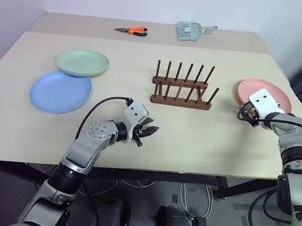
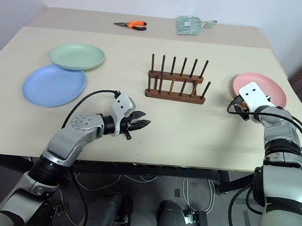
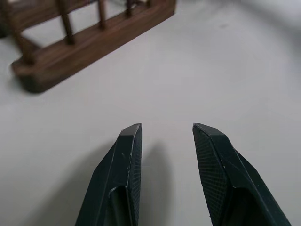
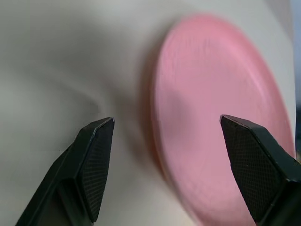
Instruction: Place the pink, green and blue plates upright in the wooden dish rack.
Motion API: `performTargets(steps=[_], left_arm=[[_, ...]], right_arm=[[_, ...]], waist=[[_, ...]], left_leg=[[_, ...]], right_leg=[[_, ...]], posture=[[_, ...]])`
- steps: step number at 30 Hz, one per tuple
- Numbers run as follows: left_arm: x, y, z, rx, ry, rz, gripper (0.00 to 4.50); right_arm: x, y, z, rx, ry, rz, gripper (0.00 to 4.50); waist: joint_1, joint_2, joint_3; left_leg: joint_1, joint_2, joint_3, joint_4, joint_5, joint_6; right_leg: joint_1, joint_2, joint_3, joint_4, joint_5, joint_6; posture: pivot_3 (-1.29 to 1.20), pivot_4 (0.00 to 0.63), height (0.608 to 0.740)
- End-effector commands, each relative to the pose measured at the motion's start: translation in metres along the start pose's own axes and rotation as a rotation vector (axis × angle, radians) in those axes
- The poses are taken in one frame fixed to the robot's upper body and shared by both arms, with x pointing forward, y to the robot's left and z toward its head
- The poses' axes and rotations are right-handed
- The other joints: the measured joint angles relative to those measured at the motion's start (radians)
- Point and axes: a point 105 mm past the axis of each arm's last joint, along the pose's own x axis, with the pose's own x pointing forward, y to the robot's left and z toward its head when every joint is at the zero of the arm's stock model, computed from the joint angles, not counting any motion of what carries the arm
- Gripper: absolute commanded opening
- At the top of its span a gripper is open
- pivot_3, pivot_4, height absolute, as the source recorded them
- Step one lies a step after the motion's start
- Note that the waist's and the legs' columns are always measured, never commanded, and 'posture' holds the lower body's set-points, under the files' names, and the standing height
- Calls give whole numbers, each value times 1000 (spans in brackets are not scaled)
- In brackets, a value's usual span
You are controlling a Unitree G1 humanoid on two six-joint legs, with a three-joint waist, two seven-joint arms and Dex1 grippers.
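Both grippers show over the beige table point(image 1: 192, 135) in the head views. Left gripper point(image 1: 151, 131) hangs low over the near middle of the table, its black fingers a little apart and holding nothing. Right gripper point(image 1: 244, 111) sits at the near-left rim of the pink plate point(image 1: 273, 93), which lies flat at the right of the table. Wooden dish rack point(image 1: 182, 86) stands in the middle with no plates between its pegs. At the left, the green plate point(image 1: 82, 62) lies flat with its near edge overlapping the far edge of the blue plate point(image 1: 60, 91). Orange-handled pliers point(image 1: 132, 30) and a small clear packet point(image 1: 189, 30) lie at the far edge.

From the left wrist, the fingers point(image 3: 124, 174) stand parted over bare tabletop, with one end of the rack beyond them.

From the right wrist, the fingers point(image 4: 91, 165) are spread wide, one over the table, the other over the pink plate's face; the plate's rim lies between them, ungripped.
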Motion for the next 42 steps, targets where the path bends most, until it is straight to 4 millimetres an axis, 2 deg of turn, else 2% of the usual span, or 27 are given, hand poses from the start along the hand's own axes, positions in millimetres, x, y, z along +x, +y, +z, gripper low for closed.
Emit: performTargets(steps=[1,4,5,6,12,14,16,18,20,22,24,26,31,34,42], left_arm=[[-5,0,7,21,-27,11,1759],[-7,0,5,17,-25,19,1759],[-7,-1,5,15,-24,22,1759],[-8,-1,5,15,-24,24,1759],[-11,2,3,12,-22,47,1759],[-13,5,5,11,-27,62,1759],[-16,9,7,9,-34,74,1759],[-18,13,8,13,-37,81,1759],[-20,16,9,12,-38,84,1759],[-19,18,10,15,-37,80,1759],[-18,18,10,22,-36,69,1759],[-16,18,13,20,-47,57,1759],[-16,12,27,-7,-111,12,1759],[-23,5,32,-29,-141,-25,1759],[-31,0,33,-50,-150,-34,1759]], right_arm=[[0,-9,12,-13,-21,-34,2302],[1,-9,15,-23,-33,-37,630],[1,-9,16,-23,-42,-43,198],[1,-10,17,-21,-50,-49,84],[-6,-21,32,-70,-157,-107,84],[-13,-27,49,-112,-261,-109,84],[-28,-27,81,-81,-441,-51,84],[-54,-29,122,51,-649,46,84],[-89,-27,158,208,-831,185,84],[-124,-21,186,333,-974,352,84],[-149,-12,200,420,-1047,515,84],[-163,-6,207,516,-1091,645,84],[-157,4,205,650,-1054,791,84],[-139,1,197,702,-998,768,84],[-119,-5,189,778,-953,755,84]], waist=[[0,0,0],[0,1,0],[0,1,0],[1,1,0],[2,1,1],[2,2,1],[2,3,2],[1,5,4],[3,6,5],[7,8,6],[12,7,6],[15,6,5],[22,6,6],[24,7,6],[24,7,6]], left_leg=[[0,0,0,0,0,0],[0,0,0,0,0,0],[0,0,0,0,0,0],[0,0,0,0,0,0],[0,0,0,0,0,0],[0,0,0,0,0,0],[0,0,0,0,0,0],[0,0,0,0,0,0],[0,0,0,0,0,0],[0,1,-1,1,0,0],[-1,1,-2,1,0,0],[-1,1,-4,1,-1,1],[-2,-2,-4,1,-3,4],[-4,-2,-3,1,-3,4],[-4,-2,-2,1,-3,4]], right_leg=[[0,0,0,0,0,0],[0,1,0,0,0,0],[0,1,0,0,0,0],[0,1,0,0,0,0],[0,1,0,0,0,0],[0,1,0,0,0,0],[0,1,0,0,0,0],[0,1,0,0,0,0],[0,0,0,1,0,0],[0,0,0,1,0,0],[0,-1,0,1,0,0],[0,-2,-2,0,0,0],[-1,-6,-2,0,1,-1],[-3,-6,-2,-1,1,-1],[-3,-5,-2,0,1,-1]], posture=[[0,150,740],[0,150,740],[0,150,740],[0,150,740],[0,150,740],[0,150,740],[0,150,740],[0,150,740],[0,150,740],[0,150,740],[0,150,740],[0,150,740],[0,150,740],[0,150,740],[0,150,740]])
